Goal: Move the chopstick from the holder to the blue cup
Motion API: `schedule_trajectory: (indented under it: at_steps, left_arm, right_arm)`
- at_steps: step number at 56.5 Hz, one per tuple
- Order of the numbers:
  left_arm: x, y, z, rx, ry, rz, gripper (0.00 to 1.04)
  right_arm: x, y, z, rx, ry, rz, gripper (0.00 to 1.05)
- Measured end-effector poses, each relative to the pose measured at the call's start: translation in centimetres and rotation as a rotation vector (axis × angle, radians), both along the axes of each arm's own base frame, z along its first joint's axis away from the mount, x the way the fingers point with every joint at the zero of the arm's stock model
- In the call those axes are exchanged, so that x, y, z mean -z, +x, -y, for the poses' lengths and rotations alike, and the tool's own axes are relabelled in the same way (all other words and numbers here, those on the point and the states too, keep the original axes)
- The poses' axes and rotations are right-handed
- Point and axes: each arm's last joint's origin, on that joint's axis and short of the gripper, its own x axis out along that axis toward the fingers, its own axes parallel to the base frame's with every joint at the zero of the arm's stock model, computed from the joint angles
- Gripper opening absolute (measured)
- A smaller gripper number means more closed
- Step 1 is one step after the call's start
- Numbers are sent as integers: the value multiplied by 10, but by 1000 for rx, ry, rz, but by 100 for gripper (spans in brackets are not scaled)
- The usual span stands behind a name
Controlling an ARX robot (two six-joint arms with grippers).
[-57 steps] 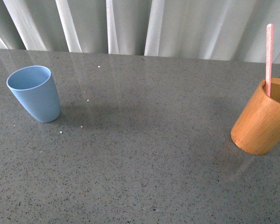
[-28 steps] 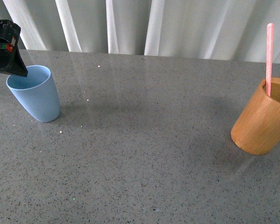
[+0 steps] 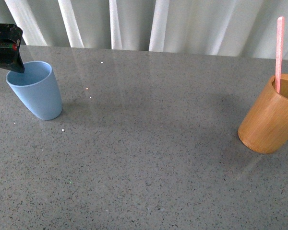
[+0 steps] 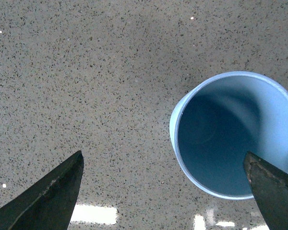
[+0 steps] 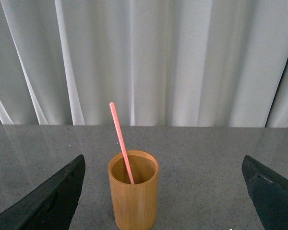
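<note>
Chopstick [image 3: 280, 52], thin, straight and pink, stood near-upright in the thick-walled bamboo-like holder [image 3: 269, 117] at right; matte tapering blue cup [image 3: 36, 93] left on speckled surface [image 3: 149, 158]; left jaws and right jaws gaped wide

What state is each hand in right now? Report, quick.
Left hand: open, empty, above the blue cup.
Right hand: open, empty, facing the holder with the chopstick.
</note>
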Motion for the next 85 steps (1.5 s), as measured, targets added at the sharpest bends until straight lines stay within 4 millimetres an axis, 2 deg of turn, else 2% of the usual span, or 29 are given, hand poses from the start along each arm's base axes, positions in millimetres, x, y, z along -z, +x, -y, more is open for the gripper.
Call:
schedule_trajectory:
  at_steps: [26,35,39,62,75,80,85]
  left_arm:
    - [22,25,-1,-20,46,-16,98]
    - [36,37,-3,-16,102,-53,98]
    - [39,39,-1,-2,100,-77,87]
    - [38,41,27,135,94,-134,3]
    - [32,34,35,212,83,-161,3]
    - [22,27,44,256,86,-166,3]
    - [3,19,58,318,86,-151,3]
  right_arm:
    - [0,0,0,0,0,0,95]
    - [0,0,0,0,0,0,95]
    - [0,0,0,0,0,0,95]
    - [0,0,0,0,0,0,95]
    - [0,0,0,0,0,0,95]
    - [0,0,0,0,0,0,95]
    - [0,0,0,0,0,0,95]
